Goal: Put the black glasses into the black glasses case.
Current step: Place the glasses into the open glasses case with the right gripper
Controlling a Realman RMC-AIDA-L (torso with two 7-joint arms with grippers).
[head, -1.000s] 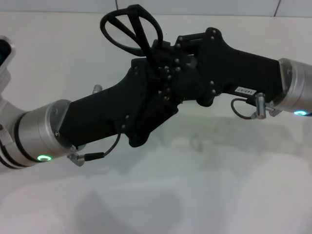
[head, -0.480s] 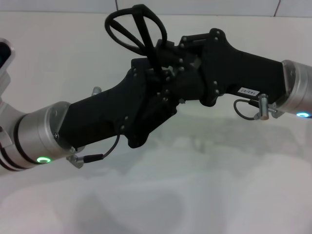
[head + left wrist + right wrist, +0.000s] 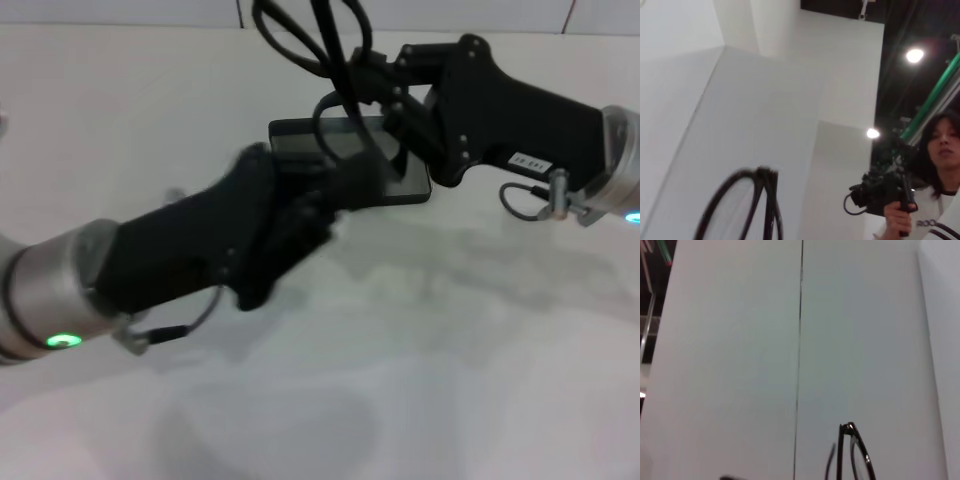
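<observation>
The thin black-framed glasses with rounded lenses [image 3: 318,40] are being held up in the air above the white bench [image 3: 420,340], pinched at the right pincer [image 3: 372,82], which is clenched on the frame. The left pincer [image 3: 330,195] is sitting just below and beside it, blurred; I cannot tell whether its fingers are parted or closed.

The black oblong hard-shell glasses case [image 3: 400,170] is lying flat on the bench behind and beneath both arms, partly hidden by them; whether its lid is up is unclear from here.

Judging by this, the carrying step is in hand: the glasses are lifted but not yet in the case. The next move is probably calling for the right arm to lower the folded frame lengthwise over the case.

The frame looks slim, glossy and springy; the case looks rigid and smooth; the bench is matte and plain.

In the left wrist view, 1 lens rim [image 3: 735,205] is showing as a dark loop.
</observation>
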